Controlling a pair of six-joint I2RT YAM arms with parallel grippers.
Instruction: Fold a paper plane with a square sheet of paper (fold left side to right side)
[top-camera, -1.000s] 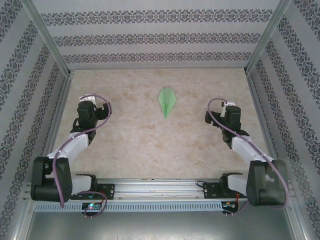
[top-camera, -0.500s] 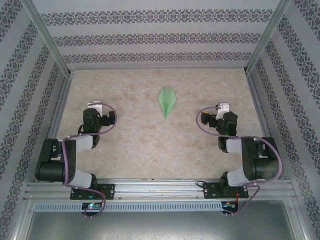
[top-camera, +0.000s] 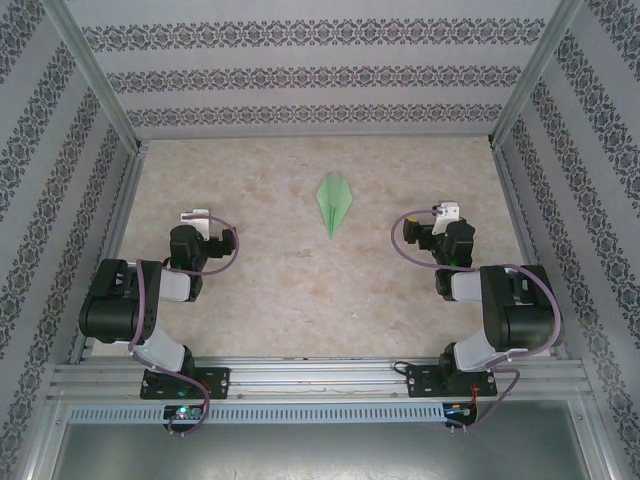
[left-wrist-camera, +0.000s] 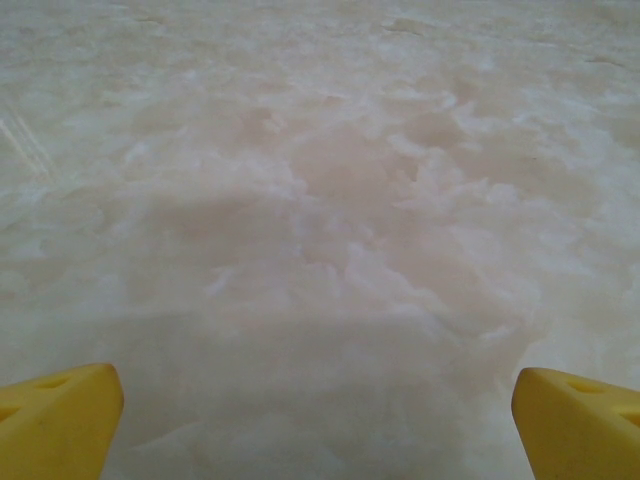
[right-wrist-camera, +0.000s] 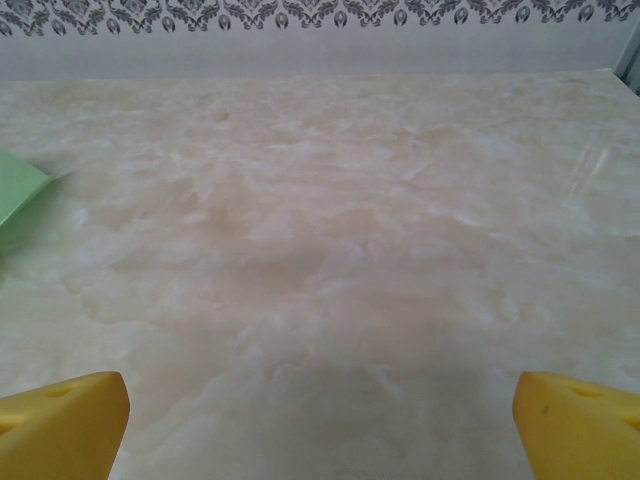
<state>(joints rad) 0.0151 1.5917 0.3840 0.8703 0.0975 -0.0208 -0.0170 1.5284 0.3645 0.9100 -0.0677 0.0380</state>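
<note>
The light-green paper plane (top-camera: 333, 202) lies flat in the middle of the table, a slim dart with its point toward the arms. A corner of the paper plane (right-wrist-camera: 18, 190) shows at the left edge of the right wrist view. My left gripper (top-camera: 193, 222) sits folded back at the left, well away from the plane. In the left wrist view my left gripper (left-wrist-camera: 318, 425) is open, yellow fingertips (left-wrist-camera: 60, 418) wide apart over bare table. My right gripper (top-camera: 440, 218) rests at the right, apart from the plane. My right gripper (right-wrist-camera: 320, 425) is open with nothing between its fingertips (right-wrist-camera: 575, 420).
The marbled beige table (top-camera: 300, 290) is enclosed by patterned walls (top-camera: 310, 75) at the back and both sides. A metal rail (top-camera: 320, 375) runs along the near edge, holding both arm bases.
Both arms have swung their elbows away from the near edge, and the left gripper has come lower. The paper plane has not moved.
</note>
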